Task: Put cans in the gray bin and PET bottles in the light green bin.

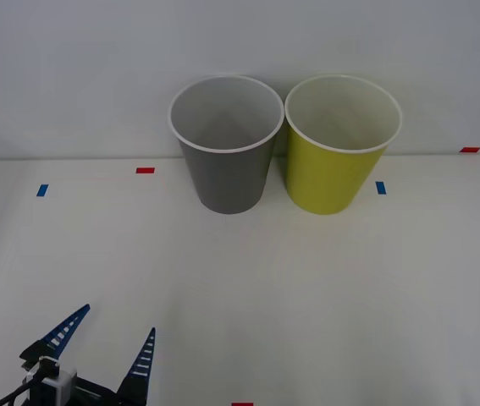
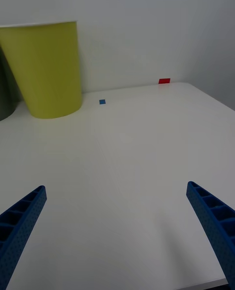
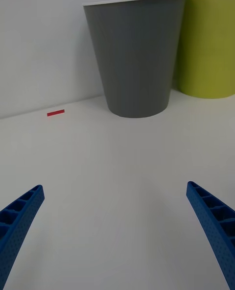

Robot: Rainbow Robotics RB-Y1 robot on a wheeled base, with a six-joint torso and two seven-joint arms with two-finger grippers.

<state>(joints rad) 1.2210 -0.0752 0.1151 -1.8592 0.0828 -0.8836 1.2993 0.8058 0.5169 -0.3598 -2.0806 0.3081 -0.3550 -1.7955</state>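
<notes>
The gray bin [image 1: 226, 144] stands at the back of the white table, and the light green bin [image 1: 341, 144] is right beside it on its right. Both look empty from above. My left gripper [image 1: 111, 334] is open low at the front left, nothing between its blue fingers, well short of the bins. The left wrist view faces the gray bin [image 3: 134, 57] with the light green bin [image 3: 208, 42] beyond it. My right gripper [image 2: 117, 221] is open over bare table, the light green bin [image 2: 46, 69] ahead of it. No cans or PET bottles are in view.
Small red [image 1: 145, 170] and blue [image 1: 42, 190] tape marks lie on the table [image 1: 307, 296]; another blue mark [image 1: 381, 188] sits by the light green bin. A pale wall rises close behind the bins.
</notes>
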